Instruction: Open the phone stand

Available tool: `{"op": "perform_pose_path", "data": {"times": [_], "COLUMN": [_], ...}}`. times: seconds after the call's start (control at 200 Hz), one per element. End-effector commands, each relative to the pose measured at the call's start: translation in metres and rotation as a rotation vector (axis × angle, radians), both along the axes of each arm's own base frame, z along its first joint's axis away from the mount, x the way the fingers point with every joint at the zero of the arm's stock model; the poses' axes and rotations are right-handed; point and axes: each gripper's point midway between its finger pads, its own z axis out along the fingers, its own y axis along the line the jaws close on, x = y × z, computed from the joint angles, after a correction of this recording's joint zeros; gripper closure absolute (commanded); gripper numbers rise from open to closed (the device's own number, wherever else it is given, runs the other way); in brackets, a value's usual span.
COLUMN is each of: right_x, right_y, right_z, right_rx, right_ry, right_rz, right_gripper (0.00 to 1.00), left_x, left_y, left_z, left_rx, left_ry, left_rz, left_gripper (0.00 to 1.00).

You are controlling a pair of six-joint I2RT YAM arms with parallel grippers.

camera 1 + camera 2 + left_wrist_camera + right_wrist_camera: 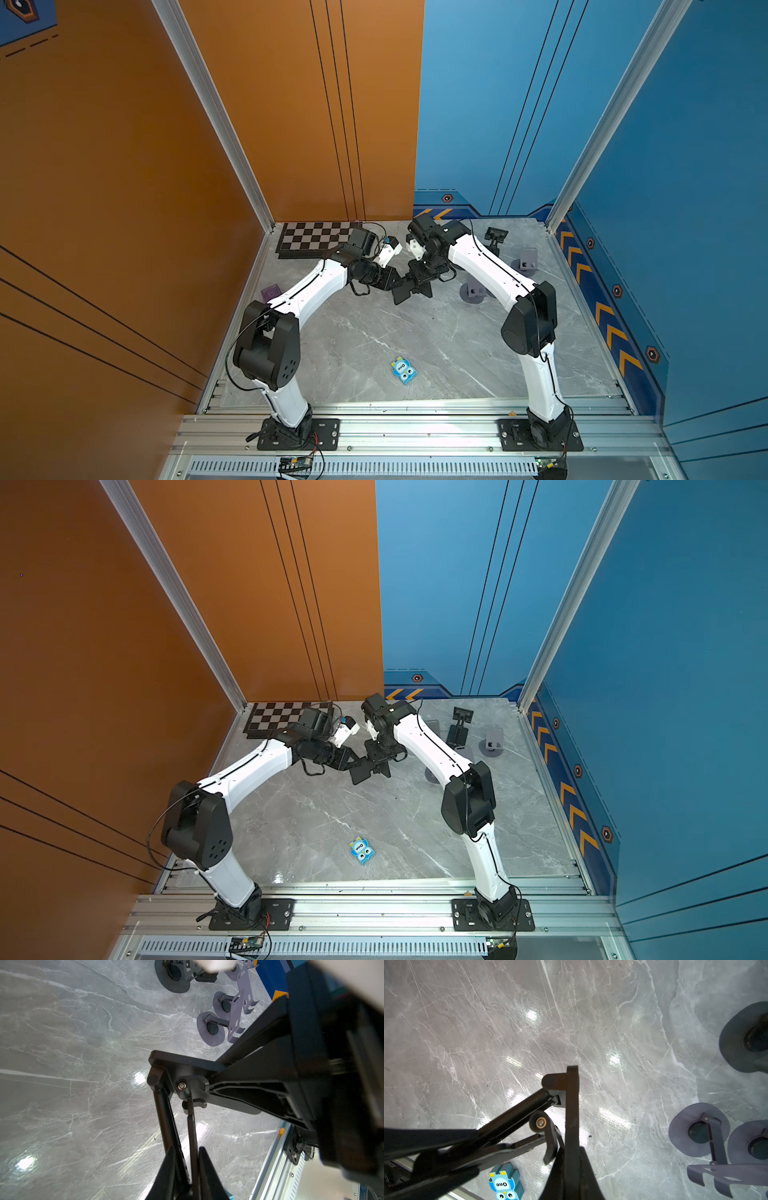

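A black folding phone stand (409,290) (369,769) hangs in the air above the back middle of the marble table, held between both arms. My left gripper (397,286) (187,1149) comes from the left and is shut on the stand's thin leg and plate (192,1136). My right gripper (417,282) (571,1149) reaches down from behind and is shut on the stand's flat plate (572,1105). The stand's parts spread at an angle from the hinge (181,1085). In both top views the fingertips are hard to tell from the black stand.
A blue owl block marked "One" (404,371) (505,1183) lies near the front middle. A chessboard (316,239) sits at the back left, a purple block (270,292) by the left arm. Other stands, grey (527,259) (473,291) and black (495,237), are at the back right.
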Motion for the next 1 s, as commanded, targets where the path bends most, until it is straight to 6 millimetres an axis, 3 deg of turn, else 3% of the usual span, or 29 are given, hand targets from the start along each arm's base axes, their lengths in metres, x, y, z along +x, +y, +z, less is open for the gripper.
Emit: {"op": "perform_pose_path", "data": {"times": [0.0,0.36,0.646,0.996], "right_x": [0.029,0.048,0.058,0.061], "right_y": [0.008,-0.02,-0.039,-0.025], "right_z": [0.027,0.008,-0.009,-0.014], "right_rx": [0.126,0.199,0.226,0.325], "right_ry": [-0.082,-0.002,0.039,0.087], "right_rz": [-0.043,-0.084,-0.114,-0.104], "right_gripper": [1.0,1.0,1.0,1.0], "left_x": [-0.033,-0.035,-0.035,-0.056], "left_y": [-0.01,-0.022,-0.017,-0.016], "left_z": [-0.014,0.03,0.057,0.088], "left_rx": [-0.034,-0.139,-0.165,-0.254], "left_ry": [0.126,0.078,0.027,0.01], "left_rz": [-0.087,-0.128,-0.107,-0.149], "left_gripper": [1.0,1.0,1.0,1.0]}}
